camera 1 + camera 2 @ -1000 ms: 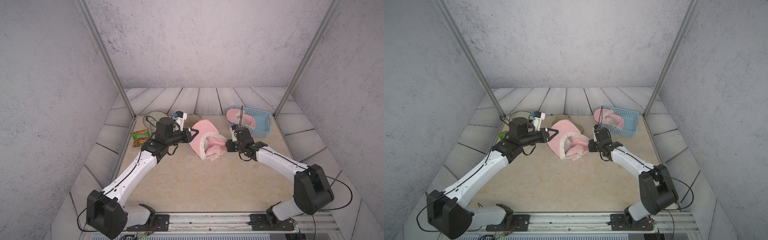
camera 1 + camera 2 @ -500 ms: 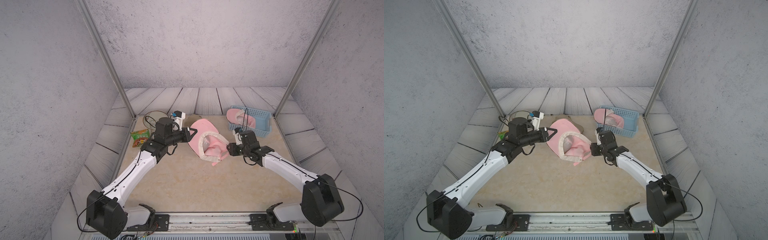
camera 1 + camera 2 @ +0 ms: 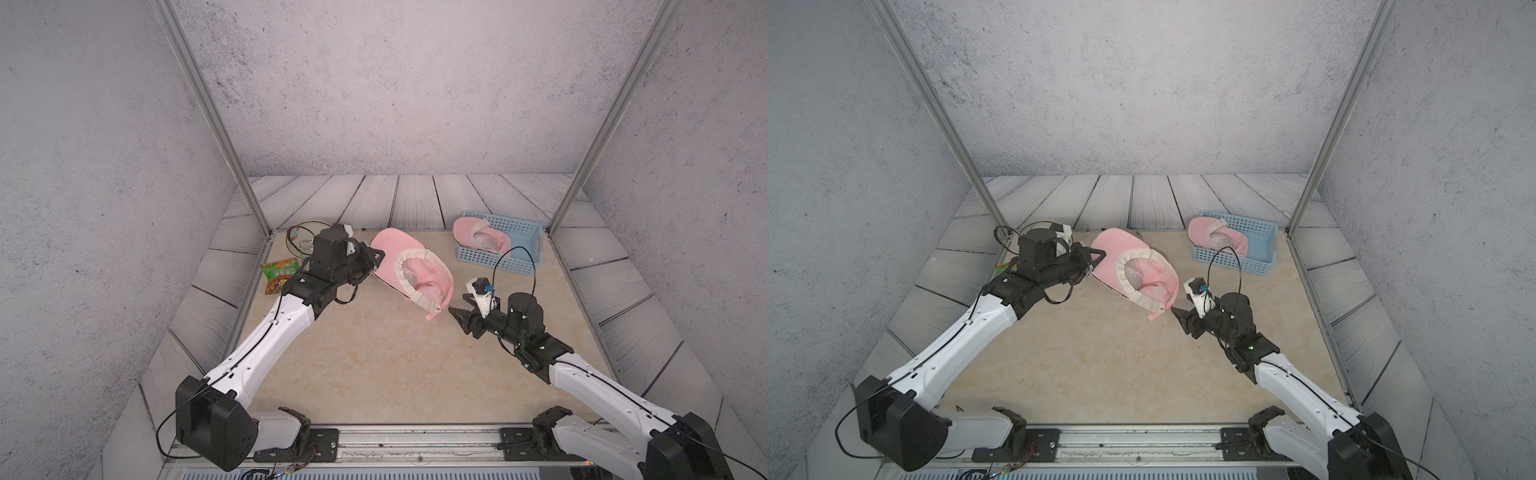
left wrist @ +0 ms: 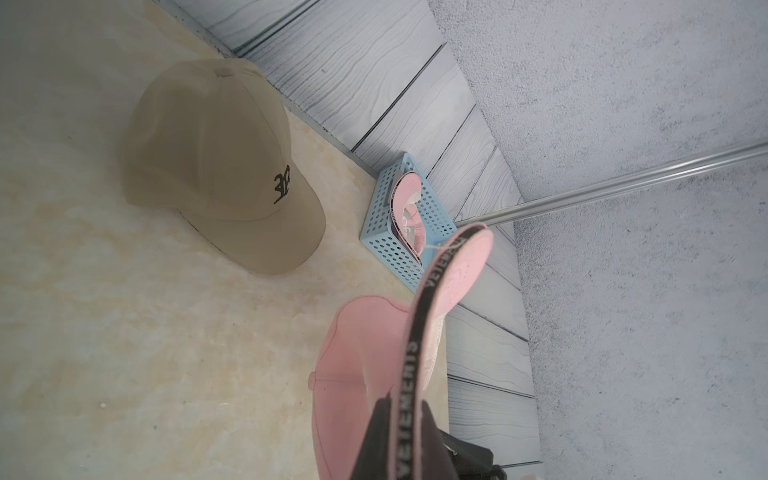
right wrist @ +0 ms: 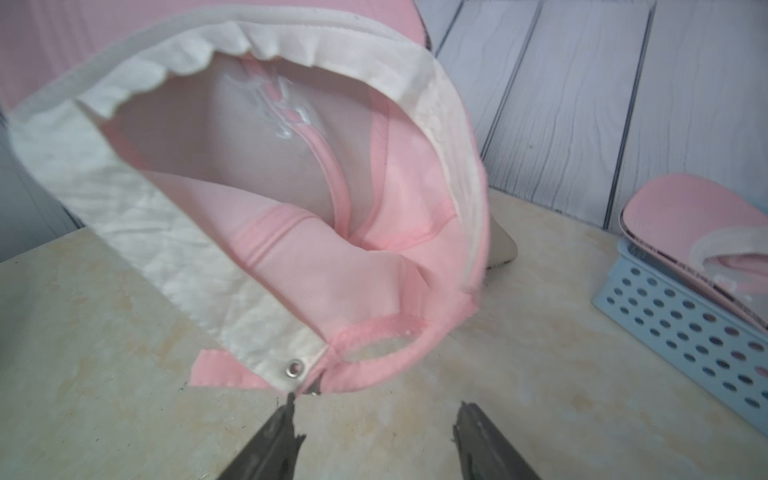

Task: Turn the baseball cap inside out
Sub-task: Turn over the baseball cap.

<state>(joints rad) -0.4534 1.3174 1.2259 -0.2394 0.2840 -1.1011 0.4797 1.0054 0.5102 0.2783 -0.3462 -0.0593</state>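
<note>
Change: right hand (image 3: 457,305) has let go of the pink cap (image 3: 409,272) and drawn back; its fingers stand apart, just short of the rear strap (image 5: 374,357).
Grip: left hand (image 3: 376,253) stays clamped on the brim (image 4: 415,374).
Position: cap tilted, rear edge hanging above the surface (image 3: 374,365).
Crown: pushed partly inward.
Judgement: inversion incomplete; 1 fresh grasp looks due.

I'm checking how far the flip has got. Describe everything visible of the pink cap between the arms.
The pink cap is soft fabric, with a crumpled white sweatband round its opening, which faces the right gripper. Inside, pink seamed folds bulge, so the crown looks partly pushed in. The left gripper is shut on the brim, which has a black lettered edge, holding the cap tilted. The back strap, with a metal snap, hangs in the air before the right gripper's open jaws.
</note>
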